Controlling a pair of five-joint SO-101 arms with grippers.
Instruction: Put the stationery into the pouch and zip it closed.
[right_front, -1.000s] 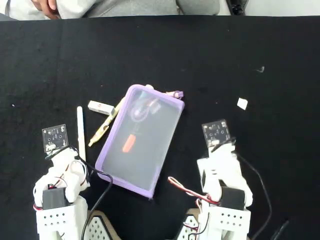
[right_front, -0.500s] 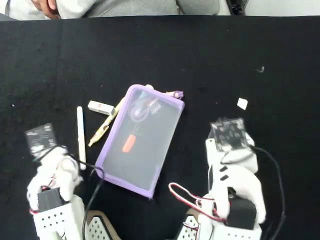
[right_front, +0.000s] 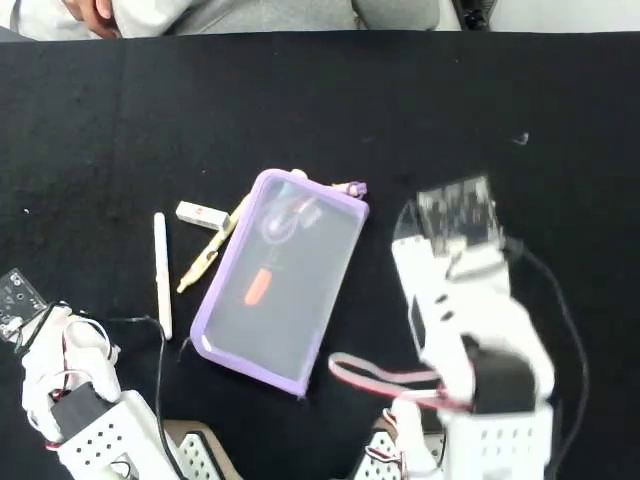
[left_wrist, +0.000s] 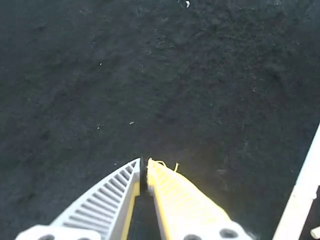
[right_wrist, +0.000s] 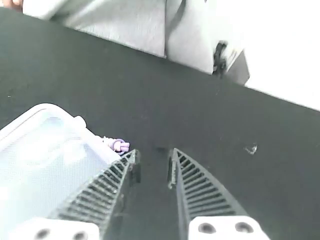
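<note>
The translucent purple-edged zip pouch (right_front: 290, 300) lies flat, a slim white pen (right_front: 161, 272) beside it, my right gripper (right_wrist: 151, 162) slightly parted and empty near its zipper pull (right_wrist: 119, 145), my left gripper (left_wrist: 144, 169) closed on nothing.

Even overhead light falls on the black table (right_front: 520, 90) in the high view, where shadows barely register. Pale glare sits on the clear face of the pouch (right_front: 278, 285). The left wrist view is dim; the right wrist view's background burns out white.
</note>
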